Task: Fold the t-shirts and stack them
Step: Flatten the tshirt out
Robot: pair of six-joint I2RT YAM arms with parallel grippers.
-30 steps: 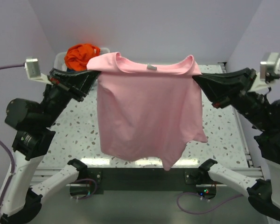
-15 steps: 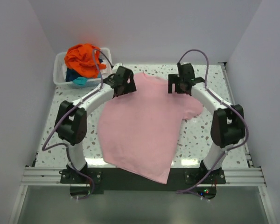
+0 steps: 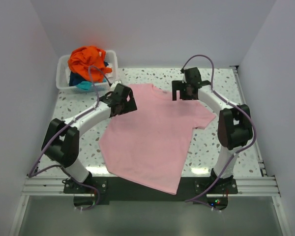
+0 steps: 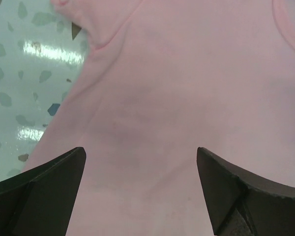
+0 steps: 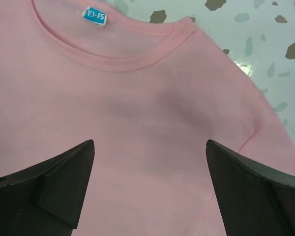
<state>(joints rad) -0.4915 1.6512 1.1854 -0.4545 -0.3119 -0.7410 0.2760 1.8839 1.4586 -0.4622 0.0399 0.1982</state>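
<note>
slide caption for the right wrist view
Open right gripper hovers over the flat pink t-shirt, just below its blue neck label.

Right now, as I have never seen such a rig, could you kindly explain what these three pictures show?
It is two robot arms bolted at the near edge of a speckled table. The wide picture is taken from above and behind them. The two close pictures come from a camera on each wrist, with its dark fingers at the bottom corners. A pink t-shirt lies spread flat on the table, neck away from the bases, its hem hanging over the near edge. The left end effector and right end effector hover open over its shoulders, holding nothing. At the far left, a white bin holds an orange t-shirt and teal cloth.
</note>
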